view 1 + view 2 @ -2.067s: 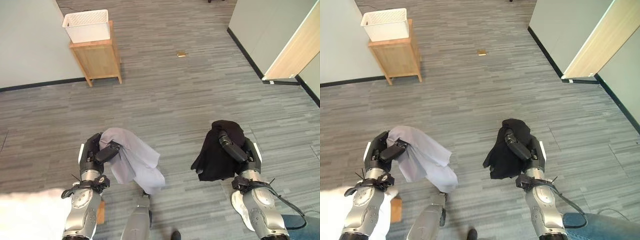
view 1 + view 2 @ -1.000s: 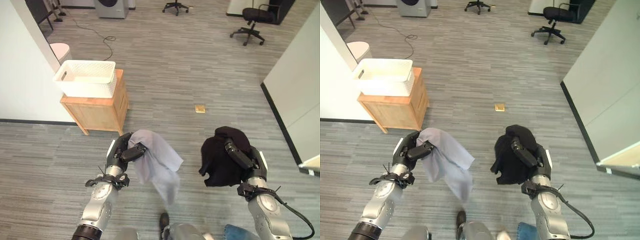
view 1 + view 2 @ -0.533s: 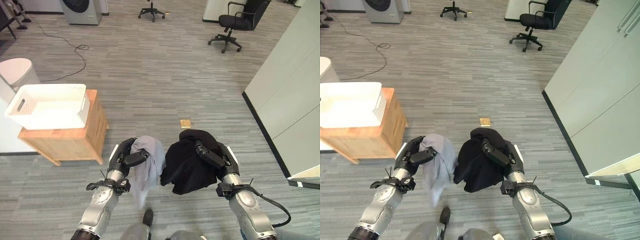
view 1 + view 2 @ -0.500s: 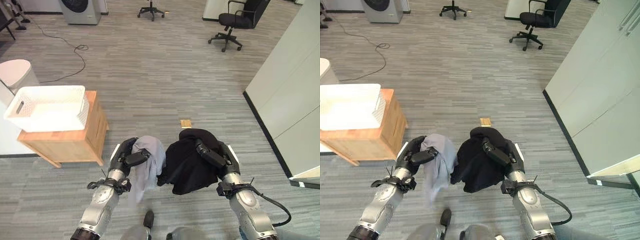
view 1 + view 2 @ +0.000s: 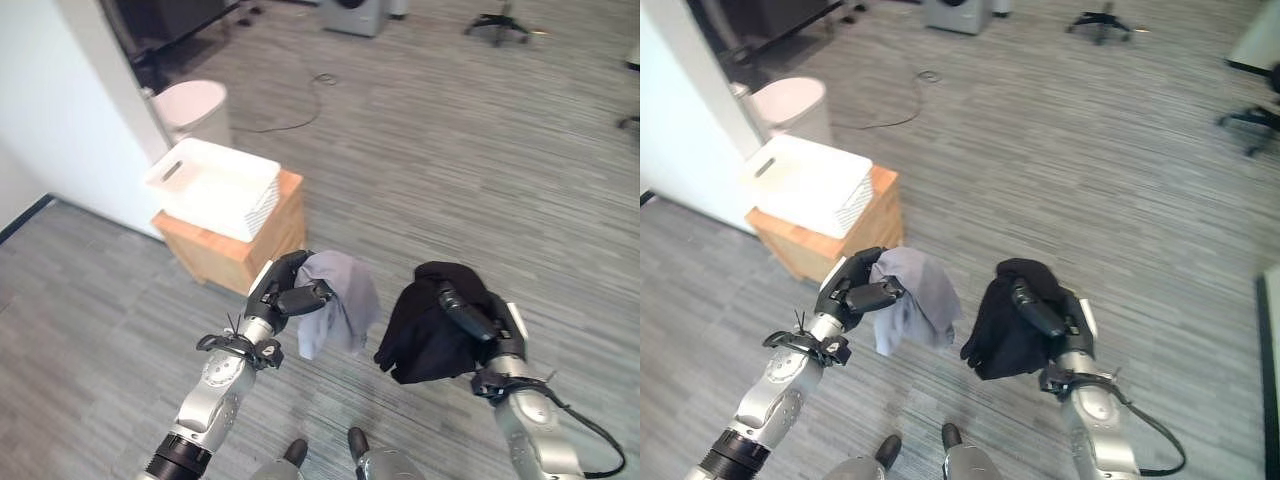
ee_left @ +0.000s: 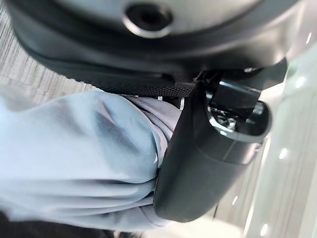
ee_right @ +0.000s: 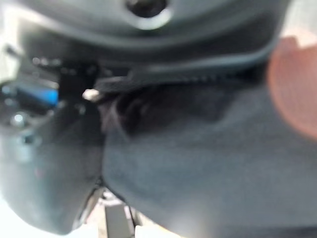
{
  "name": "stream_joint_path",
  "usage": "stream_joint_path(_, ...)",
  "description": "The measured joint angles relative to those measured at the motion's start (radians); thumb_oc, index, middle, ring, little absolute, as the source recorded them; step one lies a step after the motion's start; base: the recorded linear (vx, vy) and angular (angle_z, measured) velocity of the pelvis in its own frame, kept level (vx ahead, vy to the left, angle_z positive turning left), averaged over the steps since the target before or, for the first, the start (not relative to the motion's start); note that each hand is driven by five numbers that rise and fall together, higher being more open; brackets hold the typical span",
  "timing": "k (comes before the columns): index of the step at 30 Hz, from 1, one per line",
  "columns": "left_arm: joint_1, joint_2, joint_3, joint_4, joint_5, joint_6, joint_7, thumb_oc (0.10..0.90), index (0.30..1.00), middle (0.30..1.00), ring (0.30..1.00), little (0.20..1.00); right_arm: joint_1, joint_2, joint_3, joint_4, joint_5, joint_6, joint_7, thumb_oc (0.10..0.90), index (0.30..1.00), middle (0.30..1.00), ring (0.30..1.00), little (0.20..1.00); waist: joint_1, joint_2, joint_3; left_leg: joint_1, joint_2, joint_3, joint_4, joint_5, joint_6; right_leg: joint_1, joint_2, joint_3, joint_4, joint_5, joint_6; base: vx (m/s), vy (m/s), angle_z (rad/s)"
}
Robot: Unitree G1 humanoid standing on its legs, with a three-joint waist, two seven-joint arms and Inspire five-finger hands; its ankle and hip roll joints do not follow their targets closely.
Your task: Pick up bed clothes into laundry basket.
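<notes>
a humanoid robot stands on a grey plank floor (image 5: pixel 480 130) with a load in each hand. the left hand (image 5: pixel 285 296) has its fingers (image 5: pixel 306 296) and thumb curled tight round a pale grey garment (image 5: pixel 338 300), which hangs loose below the grip; the left wrist view shows that cloth bunched against the palm. the right hand (image 5: pixel 478 322) has its fingers clamped over a black garment (image 5: pixel 425 325), bundled and drooping toward the floor.

the white laundry basket (image 5: pixel 213 187) sits on a small wooden cabinet (image 5: pixel 250 245) at about 10 o'clock from the robot, just beyond the left hand, its open top facing up. a pale round bin (image 5: pixel 195 108) stands behind it at 11 o'clock, beside a white wall (image 5: pixel 70 110), and a cable loops on the floor (image 5: pixel 300 110) further off at 12 o'clock.

neither garment is in the basket yet. the step in hand looks to be the carry and drop. done well, the left hand would be brought right over the basket's opening, high enough for the trailing hem to pass the rim, before the fingers let go; releasing short would likely drape the cloth over the edge or the cabinet top. the black bundle has farther to travel across the body and is best kept gripped until it too hangs above the opening.
</notes>
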State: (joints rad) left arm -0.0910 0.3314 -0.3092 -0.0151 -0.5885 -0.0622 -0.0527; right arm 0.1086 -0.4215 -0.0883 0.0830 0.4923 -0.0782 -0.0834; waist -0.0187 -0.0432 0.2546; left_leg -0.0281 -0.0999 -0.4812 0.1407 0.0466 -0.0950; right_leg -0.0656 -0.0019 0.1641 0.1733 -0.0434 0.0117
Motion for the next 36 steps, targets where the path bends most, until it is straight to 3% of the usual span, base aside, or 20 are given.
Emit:
stream_joint_path(1, 0.008, 0.004, 0.006, -0.001, 0.000, 0.000, 0.000, 0.400, 0.300, 0.300, 0.300, 0.300, -0.007, -0.002, -0.014, -0.003, 0.003, -0.002, -0.012, 0.400, 0.300, 0.300, 0.300, 0.300, -0.005, -0.009, 0.005, -0.013, 0.003, 0.098, 0.011, 0.007, 0.010, 0.014, -0.010, -0.043, -0.010, 0.010, -0.025, -0.22, -0.053, 1.30)
stream_joint_path(2, 0.017, 0.010, 0.019, -0.001, 0.000, 0.000, 0.000, 0.400, 0.300, 0.300, 0.300, 0.300, -0.008, 0.008, -0.026, -0.013, 0.005, -0.002, -0.016, 0.400, 0.300, 0.300, 0.300, 0.300, -0.015, -0.022, 0.012, -0.028, 0.045, 0.301, 0.084, -0.064, 0.069, 0.035, -0.022, -0.095, -0.033, 0.013, -0.051, -0.09, 0.029, 1.23)
stream_joint_path(4, 0.046, 0.014, 0.048, -0.019, 0.000, 0.001, 0.003, 0.400, 0.300, 0.300, 0.300, 0.300, 0.018, 0.034, -0.060, -0.064, 0.010, -0.011, -0.028, 0.400, 0.300, 0.300, 0.300, 0.300, -0.041, -0.031, 0.005, -0.006, 0.115, 0.446, 0.054, -0.095, 0.070, 0.040, -0.027, -0.147, -0.053, 0.014, -0.052, -0.04, 0.074, 1.01)
stream_joint_path(7, 0.104, 0.018, 0.093, -0.064, 0.000, 0.000, 0.005, 0.400, 0.300, 0.300, 0.300, 0.300, -0.004, 0.054, -0.108, -0.067, 0.011, -0.022, -0.046, 0.400, 0.300, 0.300, 0.300, 0.300, -0.049, 0.006, 0.003, 0.061, 0.152, 0.414, -0.102, -0.057, 0.026, 0.023, -0.002, -0.183, -0.058, 0.021, -0.046, -0.05, 0.037, 0.40)
stream_joint_path(9, 0.134, 0.016, 0.114, -0.074, 0.000, 0.000, 0.009, 0.400, 0.300, 0.300, 0.300, 0.300, -0.002, 0.054, -0.119, -0.067, 0.010, -0.022, -0.060, 0.400, 0.300, 0.300, 0.300, 0.300, -0.054, 0.034, -0.003, 0.083, 0.165, 0.419, -0.141, -0.038, 0.030, 0.016, 0.011, -0.200, -0.058, 0.021, -0.036, -0.06, 0.047, 0.25)
stream_joint_path(14, 0.198, 0.016, 0.229, -0.076, 0.001, 0.000, 0.059, 0.400, 0.300, 0.300, 0.300, 0.300, 0.001, 0.062, -0.090, -0.065, 0.009, -0.022, -0.053, 0.400, 0.300, 0.300, 0.300, 0.300, -0.040, 0.038, -0.003, 0.099, 0.132, 0.421, -0.198, -0.022, 0.053, 0.001, -0.025, -0.186, -0.060, 0.030, 0.020, -0.08, 0.070, 0.00)
stream_joint_path(17, 0.245, 0.008, 0.309, -0.073, 0.004, -0.001, 0.092, 0.400, 0.300, 0.300, 0.300, 0.300, 0.029, 0.074, -0.076, -0.064, 0.008, -0.020, -0.052, 0.400, 0.300, 0.300, 0.300, 0.300, -0.019, 0.039, -0.003, 0.111, 0.117, 0.423, -0.215, -0.014, 0.069, 0.022, -0.040, -0.188, -0.086, 0.054, 0.034, 0.06, 0.047, 0.00)
stream_joint_path(18, 0.224, -0.002, 0.318, -0.042, 0.062, -0.016, 0.128, 0.400, 0.300, 0.300, 0.300, 0.300, 0.009, 0.074, -0.076, -0.053, -0.010, -0.021, -0.057, 0.400, 0.300, 0.300, 0.300, 0.300, -0.018, 0.042, 0.019, 0.101, 0.109, 0.452, -0.177, -0.061, 0.107, -0.016, -0.058, -0.218, 0.021, 0.029, 0.059, 0.27, 0.013, 0.17)
stream_joint_path(19, 0.176, -0.032, 0.337, 0.058, 0.119, -0.019, 0.197, 0.400, 0.300, 0.300, 0.300, 0.300, 0.003, 0.069, -0.078, -0.051, -0.029, -0.019, -0.074, 0.400, 0.300, 0.300, 0.300, 0.300, -0.031, 0.069, 0.052, 0.112, 0.111, 0.449, -0.101, -0.102, 0.122, -0.140, -0.090, -0.228, 0.353, -0.009, 0.101, 0.34, -0.064, 0.27)
stream_joint_path(21, 0.223, -0.031, 0.383, 0.073, 0.131, -0.021, 0.230, 0.400, 0.300, 0.300, 0.300, 0.300, 0.031, 0.076, -0.065, -0.053, -0.038, -0.019, -0.074, 0.400, 0.300, 0.300, 0.300, 0.300, -0.044, 0.065, 0.023, 0.105, 0.090, 0.442, -0.084, -0.132, 0.124, -0.234, -0.148, -0.238, 0.468, -0.036, 0.112, 0.52, -0.183, 0.32)
stream_joint_path(23, 0.235, -0.027, 0.464, 0.076, 0.123, -0.024, 0.265, 0.400, 0.300, 0.300, 0.300, 0.300, 0.033, 0.077, -0.090, -0.060, -0.038, -0.027, -0.075, 0.400, 0.300, 0.300, 0.300, 0.300, -0.054, 0.063, 0.025, 0.062, 0.084, 0.415, -0.076, -0.143, 0.134, -0.291, -0.229, -0.244, 0.265, -0.039, 0.135, 0.53, -0.177, 0.52)
stream_joint_path(26, 0.233, -0.027, 0.531, 0.111, 0.119, -0.025, 0.289, 0.400, 0.300, 0.300, 0.300, 0.300, 0.042, 0.080, -0.094, -0.053, -0.037, -0.026, -0.080, 0.400, 0.300, 0.300, 0.300, 0.300, -0.052, 0.075, 0.040, 0.057, 0.102, 0.359, -0.071, -0.138, 0.141, -0.264, -0.270, -0.236, -0.027, -0.003, 0.184, 0.56, -0.208, 0.49)
stream_joint_path(27, 0.227, -0.022, 0.558, 0.137, 0.120, -0.025, 0.306, 0.400, 0.300, 0.300, 0.300, 0.300, 0.042, 0.093, -0.090, -0.053, -0.038, -0.026, -0.077, 0.400, 0.300, 0.300, 0.300, 0.300, -0.065, 0.077, 0.043, 0.050, 0.133, 0.342, -0.044, -0.169, 0.093, -0.238, -0.273, -0.261, -0.132, 0.014, 0.218, 0.45, -0.260, 0.53)
stream_joint_path(29, 0.227, -0.014, 0.564, 0.137, 0.120, -0.029, 0.309, 0.400, 0.300, 0.300, 0.300, 0.300, 0.057, 0.099, -0.093, -0.053, -0.038, -0.025, -0.076, 0.400, 0.300, 0.300, 0.300, 0.300, -0.078, 0.057, 0.048, 0.088, 0.156, 0.298, -0.067, -0.181, 0.059, -0.194, -0.282, -0.318, -0.132, 0.012, 0.217, 0.40, -0.226, 0.74)
stream_joint_path(30, 0.228, -0.008, 0.554, 0.136, 0.121, -0.031, 0.305, 0.400, 0.300, 0.300, 0.300, 0.300, 0.078, 0.097, -0.099, -0.052, -0.038, -0.025, -0.076, 0.400, 0.300, 0.300, 0.300, 0.300, -0.080, 0.039, 0.043, 0.121, 0.173, 0.278, -0.093, -0.183, 0.039, -0.162, -0.278, -0.321, -0.131, 0.050, 0.208, 0.48, -0.278, 0.67)
stream_joint_path(31, 0.238, -0.025, 0.553, 0.132, 0.120, -0.034, 0.304, 0.400, 0.300, 0.300, 0.300, 0.300, 0.060, 0.086, -0.101, -0.023, -0.038, -0.026, -0.074, 0.400, 0.300, 0.300, 0.300, 0.300, -0.082, 0.059, 0.046, 0.158, 0.225, 0.263, -0.131, -0.188, 0.040, -0.167, -0.247, -0.338, -0.062, 0.082, 0.205, 0.45, -0.275, 0.77)
stream_joint_path(32, 0.240, -0.032, 0.546, 0.131, 0.120, -0.034, 0.300, 0.400, 0.300, 0.300, 0.300, 0.300, 0.025, 0.089, -0.109, 0.039, -0.029, -0.023, -0.077, 0.400, 0.300, 0.300, 0.300, 0.300, -0.084, 0.045, 0.053, 0.136, 0.245, 0.270, -0.010, -0.153, -0.042, -0.174, -0.214, -0.325, 0.065, 0.079, 0.176, 0.49, -0.395, 0.69)
stream_joint_path(34, 0.234, -0.046, 0.542, 0.129, 0.119, -0.036, 0.294, 0.400, 0.300, 0.300, 0.300, 0.300, 0.018, 0.088, -0.130, 0.067, -0.021, -0.014, -0.075, 0.400, 0.300, 0.300, 0.300, 0.300, -0.080, 0.004, 0.037, 0.035, 0.227, 0.273, 0.211, -0.139, -0.070, -0.182, -0.214, -0.303, 0.123, 0.062, 0.086, 0.50, -0.491, 0.39)
stream_joint_path(35, 0.242, -0.064, 0.540, 0.132, 0.115, -0.043, 0.305, 0.400, 0.300, 0.300, 0.300, 0.300, 0.008, 0.075, -0.141, 0.066, 0.001, -0.024, -0.076, 0.400, 0.300, 0.300, 0.300, 0.300, -0.049, 0.001, 0.023, -0.019, 0.231, 0.266, 0.320, -0.039, -0.086, -0.164, -0.191, -0.329, 0.143, 0.018, 0.057, 0.39, -0.384, -0.18)
stream_joint_path(36, 0.240, -0.073, 0.545, 0.131, 0.096, -0.047, 0.304, 0.400, 0.300, 0.300, 0.300, 0.300, -0.007, 0.066, -0.153, 0.058, 0.020, -0.030, -0.077, 0.400, 0.300, 0.300, 0.300, 0.300, -0.024, -0.018, 0.027, -0.059, 0.229, 0.284, 0.443, 0.037, -0.045, -0.143, -0.172, -0.299, 0.142, 0.017, 0.010, 0.12, -0.120, -0.40)
